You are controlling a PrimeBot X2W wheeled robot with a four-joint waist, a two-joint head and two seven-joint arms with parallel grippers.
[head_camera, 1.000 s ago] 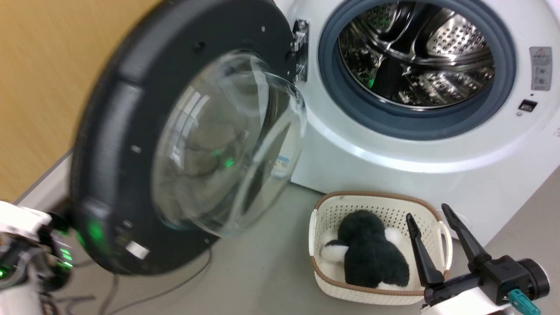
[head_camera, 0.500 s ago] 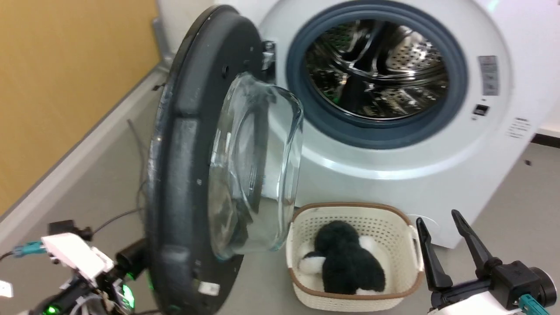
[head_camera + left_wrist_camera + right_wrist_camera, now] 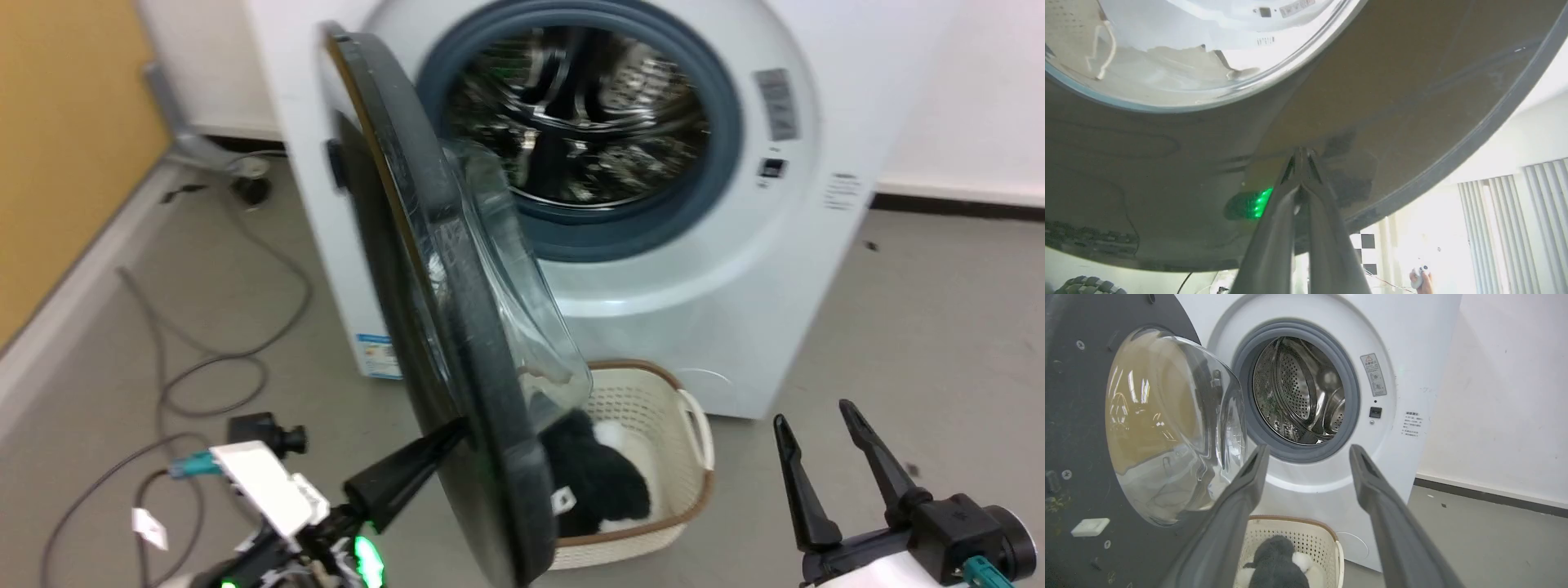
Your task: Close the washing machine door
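Note:
The washing machine (image 3: 735, 269) is a white front loader with its grey-ringed steel drum (image 3: 580, 114) exposed. The washing machine door (image 3: 457, 327) stands about half open, edge-on to the head view, its clear glass bowl (image 3: 522, 310) bulging toward the machine. My left gripper (image 3: 459, 426) is shut, its tips touching the door's outer face low down. In the left wrist view the left gripper (image 3: 1302, 152) presses on the dark door (image 3: 1412, 81). My right gripper (image 3: 812, 412) hangs open at the lower right, apart from the door. The right gripper (image 3: 1308, 449) points at the door (image 3: 1077, 416) and the machine (image 3: 1404, 355).
A cream laundry basket (image 3: 678, 416) holding a black and white plush (image 3: 596, 482) sits on the floor under the door's lower edge. Cables (image 3: 204, 359) trail over the grey floor at left, by a yellow wall (image 3: 65, 122). A person's hand (image 3: 1421, 279) holds a controller behind the door.
The head camera has shifted. The door has swung from facing me to edge-on, closer to the machine. My shut left gripper now shows against its outer face; the right gripper stayed open.

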